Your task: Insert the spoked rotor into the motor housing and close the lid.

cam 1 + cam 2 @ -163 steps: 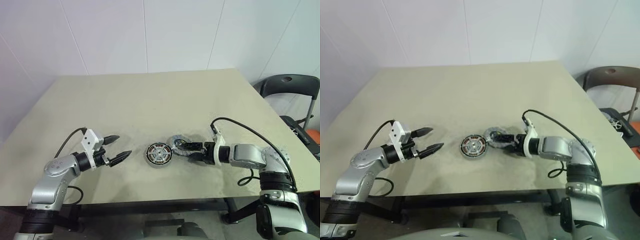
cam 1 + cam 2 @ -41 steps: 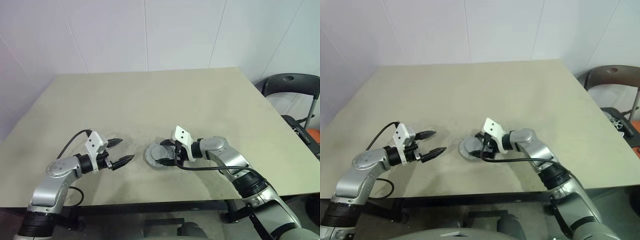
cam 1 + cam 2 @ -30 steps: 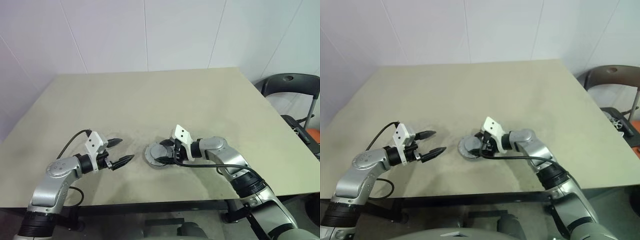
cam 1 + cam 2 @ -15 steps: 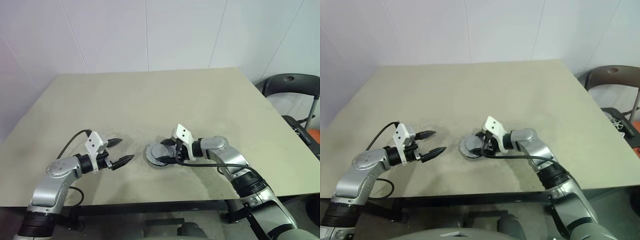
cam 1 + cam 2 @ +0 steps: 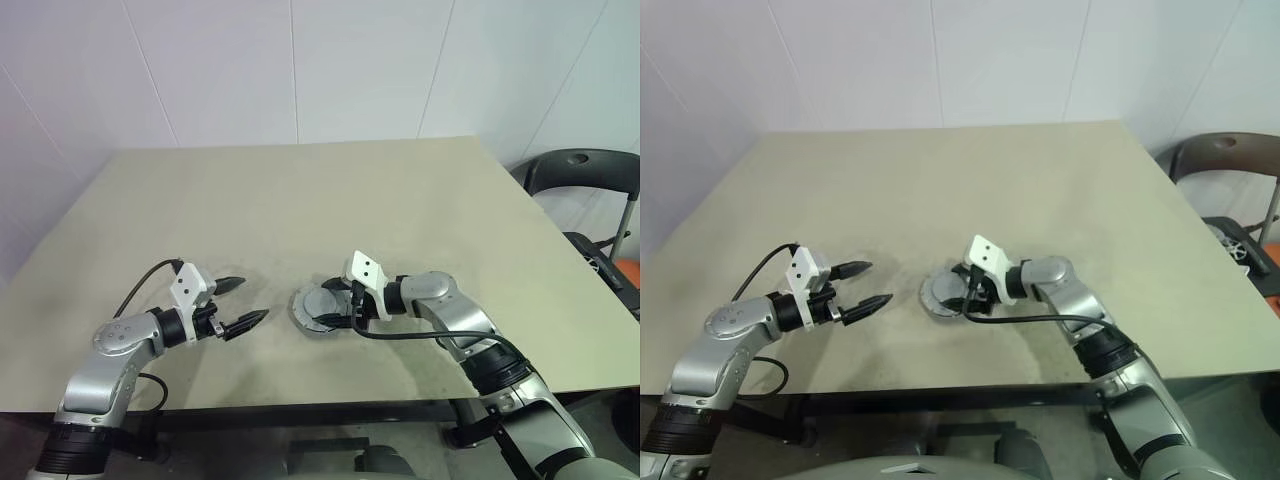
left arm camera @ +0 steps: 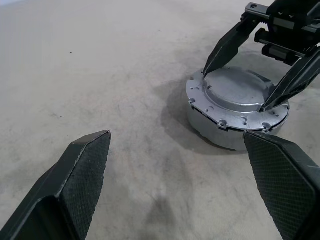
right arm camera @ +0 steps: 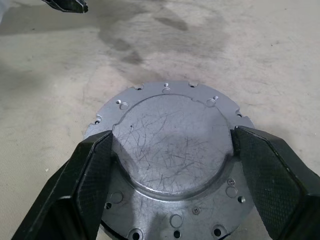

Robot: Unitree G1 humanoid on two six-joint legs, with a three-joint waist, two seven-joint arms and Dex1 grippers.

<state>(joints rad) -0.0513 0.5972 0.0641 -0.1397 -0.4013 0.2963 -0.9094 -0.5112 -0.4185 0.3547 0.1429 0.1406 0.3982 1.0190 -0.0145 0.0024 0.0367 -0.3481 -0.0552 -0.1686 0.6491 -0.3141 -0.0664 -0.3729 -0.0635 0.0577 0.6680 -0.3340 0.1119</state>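
**Gripping the grey lid on the motor housing**

Looking down from the head, we see our right gripper [image 5: 335,311] reaching across toward nine o'clock, its two black fingers [image 7: 89,182] spread wide and set on either side of the raised round centre of the lid [image 7: 172,150]. In the right wrist view each finger sits against the edge of that raised part, so we read the gripper as closed on the lid, though at a wide spread. The lid is a grey metal disc, scratched on top, with small holes and notches round its flat outer rim.

The lid lies flat on top of the motor housing [image 6: 210,127], which shows in the left wrist view as a short grey round wall under the lid's rim, standing on the surface [image 5: 300,200]. The pair sits near the six o'clock edge of the surface, roughly at its middle from side to side. We cannot see inside the housing, but the earlier pictures show that the spoked rotor is in there, under the lid.

Our left gripper [image 5: 236,301] hangs at about nine o'clock from the housing, near it but apart, pointing toward it. Its fingers [image 6: 82,170] stand fully open and hold nothing.

At three o'clock, off the surface, stands a dark chair [image 5: 585,175]. A white panelled wall [image 5: 300,70] rises at twelve o'clock.
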